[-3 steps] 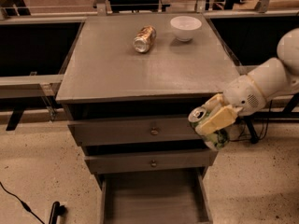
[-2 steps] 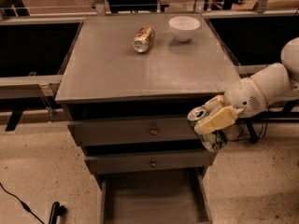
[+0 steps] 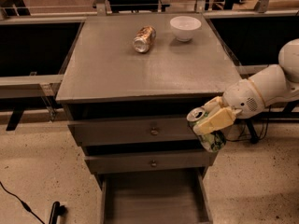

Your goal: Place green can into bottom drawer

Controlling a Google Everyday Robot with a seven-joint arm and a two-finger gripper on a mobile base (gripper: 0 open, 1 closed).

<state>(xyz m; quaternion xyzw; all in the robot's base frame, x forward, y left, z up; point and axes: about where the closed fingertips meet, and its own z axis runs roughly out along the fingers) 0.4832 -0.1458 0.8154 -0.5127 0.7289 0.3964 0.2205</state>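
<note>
I see the grey desk (image 3: 140,64) filling the middle. Its bottom drawer (image 3: 154,197) is pulled out at the desk's foot, under the two knobbed drawers (image 3: 140,132). My white arm (image 3: 268,85) reaches in from the desk's right side. The end effector (image 3: 206,119) hangs off the desk's front right corner, level with the upper knobbed drawer. It is pinching the tilted green can (image 3: 212,141), which is above the open drawer's right edge. A white bowl (image 3: 185,28) and an orange can (image 3: 144,38) on its side rest at the back of the desk.
</note>
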